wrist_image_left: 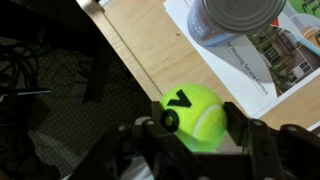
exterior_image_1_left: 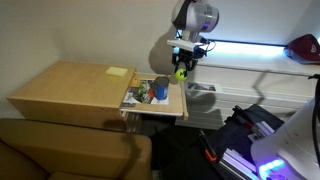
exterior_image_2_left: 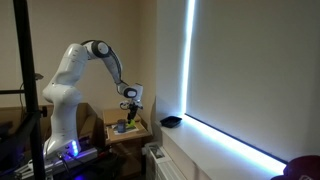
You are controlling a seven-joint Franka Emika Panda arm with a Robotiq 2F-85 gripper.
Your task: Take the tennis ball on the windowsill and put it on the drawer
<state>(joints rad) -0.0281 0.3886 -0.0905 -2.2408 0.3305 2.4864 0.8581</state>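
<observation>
Tool (wrist_image_left: 198, 137) grips tennis ball (wrist_image_left: 200, 112); wrist view reveals marking (wrist_image_left: 180, 100).

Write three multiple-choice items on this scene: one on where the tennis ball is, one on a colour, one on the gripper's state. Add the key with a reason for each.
1. Where is the tennis ball?
A. On the windowsill
B. Between the fingers of the gripper
C. On the floor

2. What colour is the paper note on the cabinet top?
A. Blue
B. Yellow
C. Black

3. What is the gripper's state?
A. Open and empty
B. Out of view
C. Shut on the ball

Key:
1 B: the wrist view shows the ball sitting between the two fingers.
2 B: in an exterior view the note is pale yellow against the wood.
3 C: the fingers press on both sides of the ball, which hangs off any surface in both exterior views.
</observation>
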